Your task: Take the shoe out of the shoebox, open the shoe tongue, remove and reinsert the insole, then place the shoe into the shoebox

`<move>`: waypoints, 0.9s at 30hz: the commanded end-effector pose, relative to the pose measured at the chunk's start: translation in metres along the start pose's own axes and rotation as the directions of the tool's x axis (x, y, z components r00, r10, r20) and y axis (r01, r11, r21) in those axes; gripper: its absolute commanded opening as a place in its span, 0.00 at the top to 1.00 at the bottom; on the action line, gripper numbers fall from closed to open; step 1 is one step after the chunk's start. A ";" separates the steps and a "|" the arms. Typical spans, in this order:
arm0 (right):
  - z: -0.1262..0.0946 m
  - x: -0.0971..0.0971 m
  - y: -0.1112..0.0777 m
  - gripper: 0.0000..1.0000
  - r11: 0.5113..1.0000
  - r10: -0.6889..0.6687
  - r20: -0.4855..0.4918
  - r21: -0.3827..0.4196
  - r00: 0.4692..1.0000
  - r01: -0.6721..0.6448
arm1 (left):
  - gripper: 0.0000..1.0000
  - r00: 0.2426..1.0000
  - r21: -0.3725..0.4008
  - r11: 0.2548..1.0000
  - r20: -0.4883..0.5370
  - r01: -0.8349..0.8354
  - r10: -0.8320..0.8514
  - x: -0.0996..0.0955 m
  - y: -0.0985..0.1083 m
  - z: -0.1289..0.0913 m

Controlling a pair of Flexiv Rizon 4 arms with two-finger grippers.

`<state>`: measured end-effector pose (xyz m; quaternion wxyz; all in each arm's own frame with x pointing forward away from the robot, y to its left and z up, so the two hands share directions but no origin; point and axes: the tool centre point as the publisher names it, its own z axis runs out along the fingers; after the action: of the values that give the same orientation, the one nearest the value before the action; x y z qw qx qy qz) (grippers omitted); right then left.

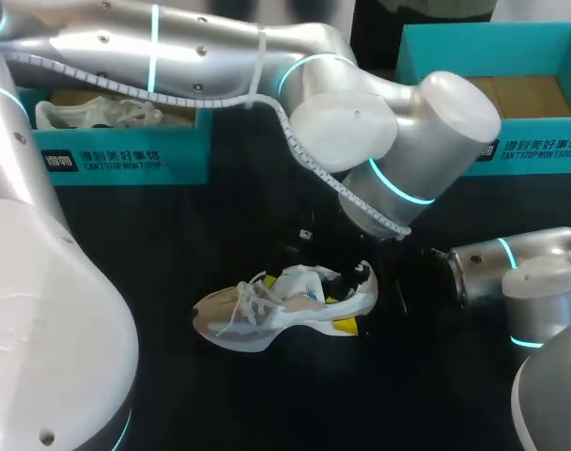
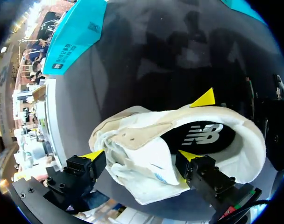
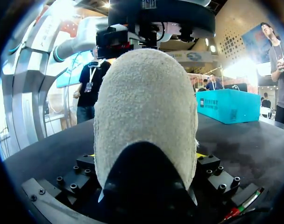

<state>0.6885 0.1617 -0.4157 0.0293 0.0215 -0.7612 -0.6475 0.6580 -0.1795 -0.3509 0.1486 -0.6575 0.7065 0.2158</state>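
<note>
Pinning the shoe (image 1: 267, 315) for tongue work
It's on the tabletop (image 1: 173, 235) in front of the shoebox (image 1: 539, 150); right gripper (image 3: 144, 154) clamps its heel (image 3: 146, 107) as an anchor, left gripper (image 2: 139, 155) hangs over the tongue (image 2: 146, 182), not gripping it.

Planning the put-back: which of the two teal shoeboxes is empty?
The right shoebox: only bare brown floor shows inside, while the left shoebox holds a pale shoe.

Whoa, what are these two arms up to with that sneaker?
A shoe rests on the black table, outside the empty teal shoebox. The right gripper clamps its heel, while the left gripper is down at the tongue, over the opening. The insole sits inside.
</note>
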 end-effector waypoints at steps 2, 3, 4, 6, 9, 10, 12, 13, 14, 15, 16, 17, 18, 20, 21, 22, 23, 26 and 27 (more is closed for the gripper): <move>0.001 -0.001 0.000 1.00 1.000 0.001 0.000 0.004 1.000 -0.001 | 0.10 0.942 0.043 0.948 0.108 0.314 -0.317 -0.001 0.009 -0.005; 0.001 -0.001 0.000 1.00 1.000 0.001 0.000 0.004 1.000 -0.001 | 0.16 0.942 0.044 0.948 0.108 0.315 -0.318 -0.003 0.010 -0.005; 0.001 -0.001 0.000 1.00 1.000 0.001 0.000 0.004 1.000 -0.001 | 0.24 0.941 0.047 0.947 0.106 0.318 -0.321 -0.005 0.010 -0.006; 0.001 -0.001 0.000 1.00 1.000 0.001 0.000 0.004 1.000 -0.001 | 0.33 0.937 0.058 0.943 0.106 0.328 -0.332 -0.008 0.011 -0.006; 0.001 -0.001 0.000 1.00 1.000 0.001 0.000 0.004 1.000 -0.001 | 0.51 0.933 0.063 0.938 0.099 0.342 -0.347 -0.013 0.011 -0.007; 0.001 -0.001 0.000 1.00 1.000 0.001 0.000 0.004 1.000 -0.001 | 0.53 0.932 0.063 0.937 0.098 0.344 -0.349 -0.015 0.011 -0.007; 0.001 -0.001 0.000 1.00 1.000 0.001 0.000 0.004 1.000 -0.001 | 0.53 0.929 0.069 0.933 0.092 0.352 -0.357 -0.018 0.012 -0.007; 0.001 -0.001 0.000 1.00 1.000 0.001 0.000 0.004 1.000 -0.001 | 0.54 0.929 0.070 0.933 0.089 0.354 -0.359 -0.020 0.013 -0.007; 0.001 -0.001 0.000 1.00 1.000 0.001 0.000 0.004 1.000 -0.001 | 0.55 0.929 0.070 0.932 0.085 0.356 -0.361 -0.021 0.014 -0.007; 0.001 -0.001 0.000 1.00 1.000 0.001 0.000 0.004 1.000 -0.001 | 0.55 0.928 0.069 0.931 0.079 0.359 -0.364 -0.022 0.014 -0.007; 0.001 -0.001 0.000 1.00 1.000 0.001 0.000 0.004 1.000 -0.001 | 0.58 0.928 0.067 0.930 0.077 0.361 -0.366 -0.023 0.015 -0.008; 0.001 -0.001 0.000 1.00 1.000 0.001 0.000 0.004 1.000 -0.001 | 0.60 0.927 0.064 0.929 0.071 0.365 -0.369 -0.024 0.015 -0.008; 0.001 -0.001 0.000 1.00 1.000 0.001 0.000 0.004 1.000 -0.001 | 0.62 0.925 0.065 0.927 0.065 0.369 -0.373 -0.025 0.015 -0.009; 0.001 -0.001 0.000 1.00 1.000 0.001 0.000 0.004 1.000 -0.001 | 0.67 0.921 0.065 0.922 0.054 0.381 -0.385 -0.027 0.016 -0.010; 0.001 -0.001 0.000 1.00 1.000 0.001 0.000 0.004 1.000 -0.001 | 0.73 0.920 0.062 0.920 0.048 0.386 -0.389 -0.028 0.016 -0.011; 0.001 -0.001 0.000 1.00 1.000 0.001 0.000 0.004 1.000 -0.001 | 0.76 0.915 0.065 0.915 0.040 0.398 -0.401 -0.029 0.016 -0.012; 0.001 -0.001 0.000 1.00 1.000 0.001 0.000 0.004 1.000 -0.001 | 0.83 0.912 0.066 0.911 0.034 0.406 -0.409 -0.030 0.016 -0.013; 0.001 -0.001 0.000 1.00 1.000 0.001 0.000 0.004 1.000 -0.001 | 1.00 0.908 0.056 0.907 0.018 0.418 -0.419 -0.034 0.016 -0.015; 0.001 -0.001 0.000 1.00 1.000 0.001 0.000 0.004 1.000 -0.001 | 1.00 0.906 0.051 0.906 0.011 0.421 -0.422 -0.036 0.016 -0.016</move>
<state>0.6885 0.1618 -0.4156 0.0293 0.0215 -0.7612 -0.6475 0.6519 -0.1642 -0.3240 0.1765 -0.6397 0.7123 0.2287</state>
